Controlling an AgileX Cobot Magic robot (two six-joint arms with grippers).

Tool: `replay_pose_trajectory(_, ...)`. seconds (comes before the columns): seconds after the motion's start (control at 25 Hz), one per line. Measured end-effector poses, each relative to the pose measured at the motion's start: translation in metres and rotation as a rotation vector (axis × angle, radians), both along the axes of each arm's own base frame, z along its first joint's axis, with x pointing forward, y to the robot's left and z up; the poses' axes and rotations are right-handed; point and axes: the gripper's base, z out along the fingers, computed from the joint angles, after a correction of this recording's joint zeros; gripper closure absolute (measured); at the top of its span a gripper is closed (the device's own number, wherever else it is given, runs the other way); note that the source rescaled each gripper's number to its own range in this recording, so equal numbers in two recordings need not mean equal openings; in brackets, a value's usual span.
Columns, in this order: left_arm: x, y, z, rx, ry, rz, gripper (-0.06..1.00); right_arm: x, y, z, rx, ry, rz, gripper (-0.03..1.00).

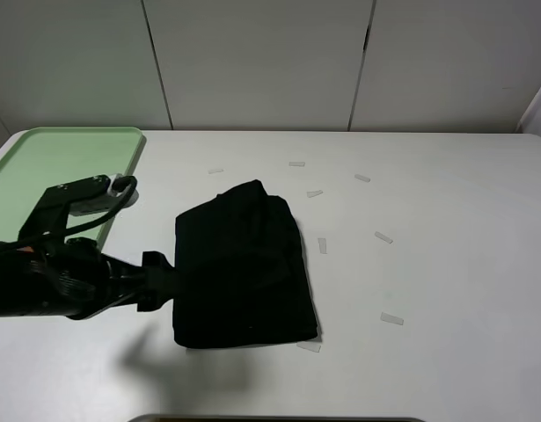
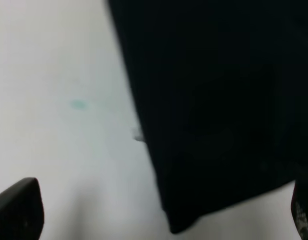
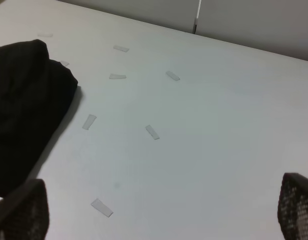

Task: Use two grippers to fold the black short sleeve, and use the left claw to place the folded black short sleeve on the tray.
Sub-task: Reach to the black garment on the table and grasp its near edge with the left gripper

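On table: black short sleeve (image 1: 242, 268) folded (lettering hidden) | both tools open, empty

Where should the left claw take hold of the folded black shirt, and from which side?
Probably at the black shirt's left edge, the side nearest the left claw, which already stands open beside it. The folded layers lie flat there, so a low sideways approach looks best.

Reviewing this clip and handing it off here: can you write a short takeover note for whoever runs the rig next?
Left gripper: open, empty, at the left edge of the black short sleeve.
Right gripper: open, empty, over bare table right of the shirt.
Shirt: folded into a compact rectangle, mid-table.
Tray: far left corner, nothing visible on it.
Done: folding looks complete.
Left: left gripper grasps the shirt and places it on the tray.
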Motion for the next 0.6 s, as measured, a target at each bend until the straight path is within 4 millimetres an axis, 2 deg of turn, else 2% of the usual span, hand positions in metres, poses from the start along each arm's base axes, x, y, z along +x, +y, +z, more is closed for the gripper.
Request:
replay_pose_trajectory(0.16,0.004,0.001,0.002,-0.001,-0.022,-0.004,-0.05,0.000,0.000,0.000,0.000,0.000,0.000,-0.03)
replay_pose_trajectory(0.4,0.018,0.021,0.002,-0.015,-0.011,0.117,-0.05,0.000,0.000,0.000,0.000,0.000,0.000,-0.03)
replay_pose_trajectory(0.6,0.022,0.030,0.002,-0.015,-0.005,0.144,-0.05,0.000,0.000,0.000,0.000,0.000,0.000,-0.03)
